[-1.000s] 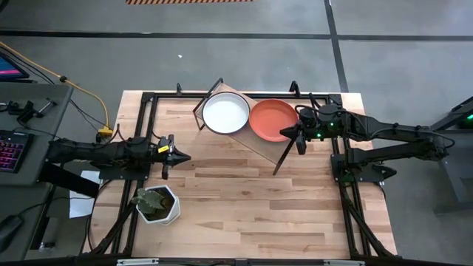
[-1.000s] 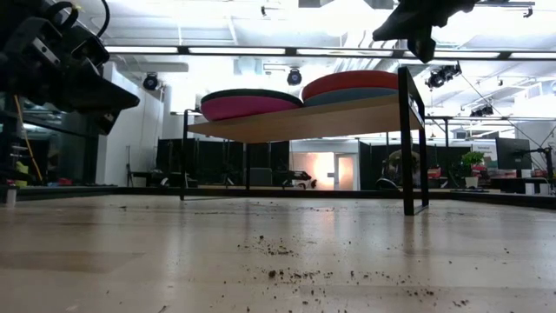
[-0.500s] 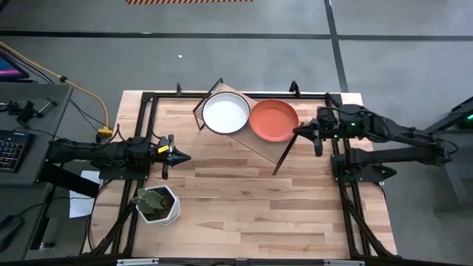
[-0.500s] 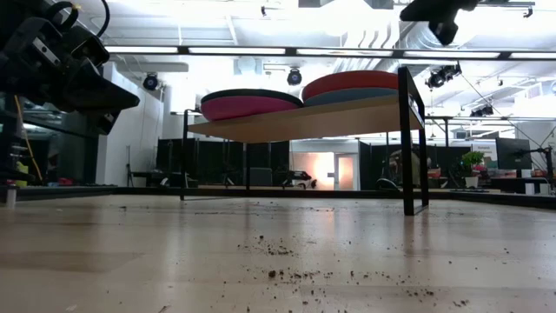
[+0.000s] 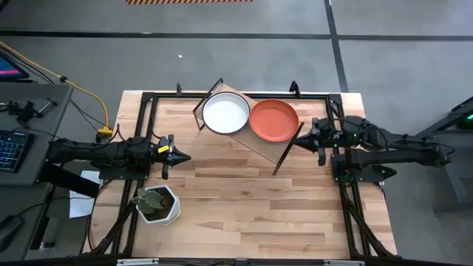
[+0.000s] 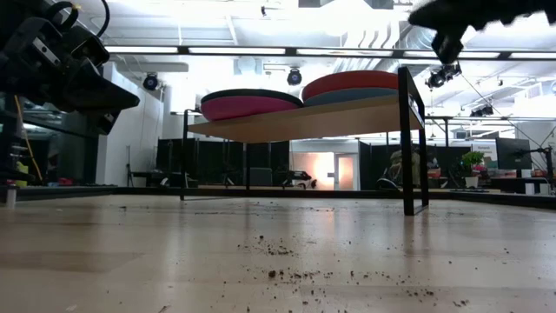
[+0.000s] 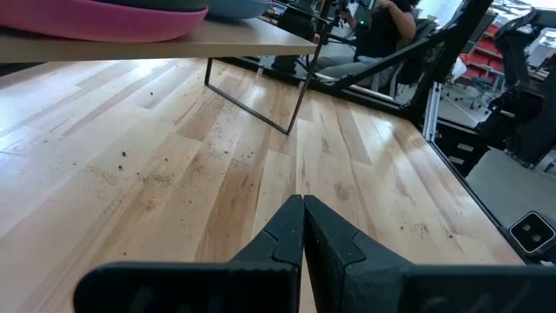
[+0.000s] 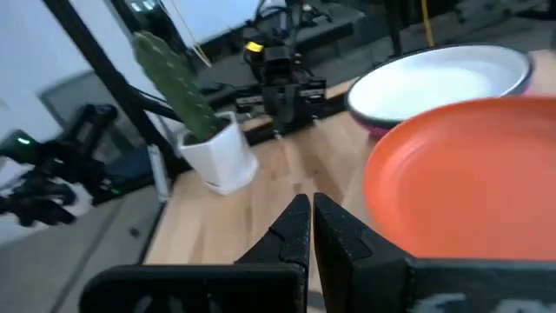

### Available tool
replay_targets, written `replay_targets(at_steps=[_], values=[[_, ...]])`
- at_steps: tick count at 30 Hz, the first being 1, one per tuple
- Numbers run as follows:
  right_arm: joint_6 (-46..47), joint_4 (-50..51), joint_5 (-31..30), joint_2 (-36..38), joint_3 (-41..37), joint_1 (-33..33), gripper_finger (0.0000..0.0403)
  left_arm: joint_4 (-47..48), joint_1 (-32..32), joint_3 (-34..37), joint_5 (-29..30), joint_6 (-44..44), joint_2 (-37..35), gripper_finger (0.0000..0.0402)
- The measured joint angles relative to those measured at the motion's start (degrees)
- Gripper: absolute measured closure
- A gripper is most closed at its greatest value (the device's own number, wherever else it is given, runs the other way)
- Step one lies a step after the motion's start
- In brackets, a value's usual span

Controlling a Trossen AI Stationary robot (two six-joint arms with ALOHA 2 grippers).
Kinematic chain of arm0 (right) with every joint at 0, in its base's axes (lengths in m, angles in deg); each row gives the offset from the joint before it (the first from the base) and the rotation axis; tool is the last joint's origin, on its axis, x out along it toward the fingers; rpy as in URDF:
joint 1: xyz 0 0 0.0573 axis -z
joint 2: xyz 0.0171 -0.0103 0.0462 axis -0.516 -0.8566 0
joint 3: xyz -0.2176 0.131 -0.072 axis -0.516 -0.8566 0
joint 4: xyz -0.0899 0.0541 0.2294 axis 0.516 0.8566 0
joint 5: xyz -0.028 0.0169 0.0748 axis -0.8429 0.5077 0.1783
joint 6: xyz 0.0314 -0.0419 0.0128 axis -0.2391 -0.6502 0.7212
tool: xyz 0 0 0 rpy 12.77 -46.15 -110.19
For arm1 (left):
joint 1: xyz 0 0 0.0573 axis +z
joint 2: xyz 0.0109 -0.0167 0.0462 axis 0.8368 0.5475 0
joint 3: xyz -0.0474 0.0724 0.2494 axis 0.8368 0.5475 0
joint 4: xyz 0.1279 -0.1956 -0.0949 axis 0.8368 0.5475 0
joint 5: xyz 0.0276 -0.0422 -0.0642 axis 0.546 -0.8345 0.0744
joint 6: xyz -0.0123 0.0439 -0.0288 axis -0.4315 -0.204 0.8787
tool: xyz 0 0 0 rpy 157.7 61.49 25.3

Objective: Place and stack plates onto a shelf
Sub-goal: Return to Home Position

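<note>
The shelf stands at the table's far side on black legs. On it are two stacks. The white plate tops the left stack; the low view shows dark green over magenta beneath it. The coral red plate tops the right stack, over the blue plate. The dusty pink plate is hidden. My right gripper is shut, just right of the coral plate and clear of it. My left gripper is shut and hovers left of the shelf.
A white hexagonal pot with a cactus stands near the table's left near part. Dirt specks lie on the tabletop. A black frame rail runs along the far edge. Bare wood lies in front of the shelf.
My right gripper has drawn back from the coral red plate toward the table's right edge. The plates and the shelf have stayed where they were.
</note>
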Motion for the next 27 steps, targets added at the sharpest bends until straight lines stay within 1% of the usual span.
replay_targets(at_steps=[3,6,9,14,18,24,25,27], values=[[3.2,-5.2,-0.3,4.2,-6.9,-1.5,0.0403,0.0,0.0,0.0,0.0,0.0,0.0,0.0401],[6.1,-6.0,-0.9,9.0,-11.8,-2.1,0.0403,0.0,0.0,0.0,0.0,0.0,0.0,0.0401],[7.0,-6.3,-1.0,13.5,-14.6,-2.2,0.0403,0.0,0.0,0.0,0.0,0.0,0.0,0.0401],[5.3,-6.9,-1.3,20.3,-18.1,-2.2,0.0403,0.0,0.0,0.0,0.0,0.0,0.0,0.0401],[6.3,-10.2,-1.9,25.3,-22.6,-2.2,0.0403,0.0,0.0,0.0,0.0,0.0,0.0,0.0401],[9.4,-18.7,-1.9,31.5,-31.0,-2.2,0.0403,0.0,0.0,0.0,0.0,0.0,0.0,0.0401],[9.4,-20.8,-1.6,31.5,-32.1,-2.2,0.0403,0.0,0.0,0.0,0.0,0.0,0.0,0.0401],[8.7,-21.1,-1.4,31.1,-32.6,-2.2,0.0403,0.0,0.0,0.0,0.0,0.0,0.0,0.0401]])
